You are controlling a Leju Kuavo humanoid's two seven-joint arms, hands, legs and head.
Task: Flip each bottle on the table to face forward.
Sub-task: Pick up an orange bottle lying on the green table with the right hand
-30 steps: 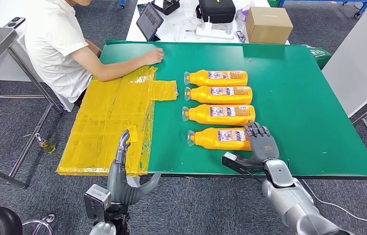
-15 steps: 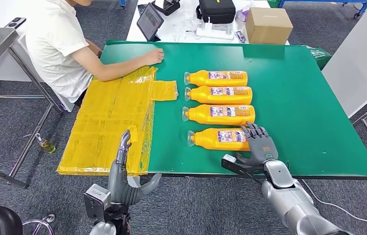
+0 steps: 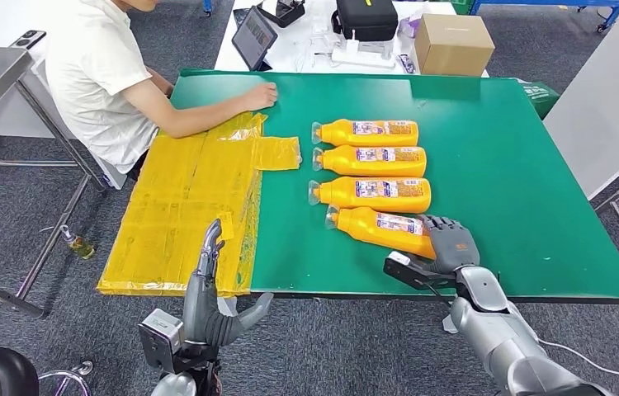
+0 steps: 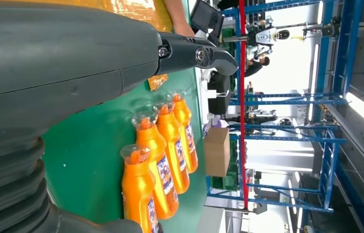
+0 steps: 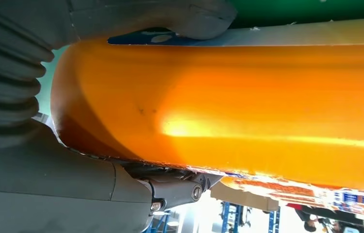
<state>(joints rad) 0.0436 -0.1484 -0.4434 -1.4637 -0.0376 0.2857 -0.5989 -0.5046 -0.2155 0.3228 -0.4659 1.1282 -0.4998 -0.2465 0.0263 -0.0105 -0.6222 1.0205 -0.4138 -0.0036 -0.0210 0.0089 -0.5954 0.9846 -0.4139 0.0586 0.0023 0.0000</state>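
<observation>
Four orange bottles lie on their sides in a column on the green table [image 3: 512, 165], caps toward the left. The far three [image 3: 366, 131], [image 3: 370, 159], [image 3: 372, 192] lie parallel. The nearest bottle [image 3: 382, 229] lies slanted, its base end closer to the front edge, and my right hand [image 3: 451, 243] grips that base end. The right wrist view shows the orange bottle [image 5: 248, 107] close up, with the thumb over one side and fingers under the other. My left hand [image 3: 207, 293] is raised open near the table's front edge, holding nothing, and looks toward the bottles [image 4: 158, 160].
A person [image 3: 96, 74] sits at the far left corner, one hand [image 3: 261, 95] resting on the table. A yellow plastic sheet [image 3: 191, 198] covers the table's left part. Behind it stands a white table with a cardboard box [image 3: 452, 40], a tablet [image 3: 254, 35] and a black case [image 3: 366, 16].
My right hand has closed around the nearest bottle's base and drawn it toward the front edge, so the bottle now lies slanted. The left hand and the other bottles have not moved.
</observation>
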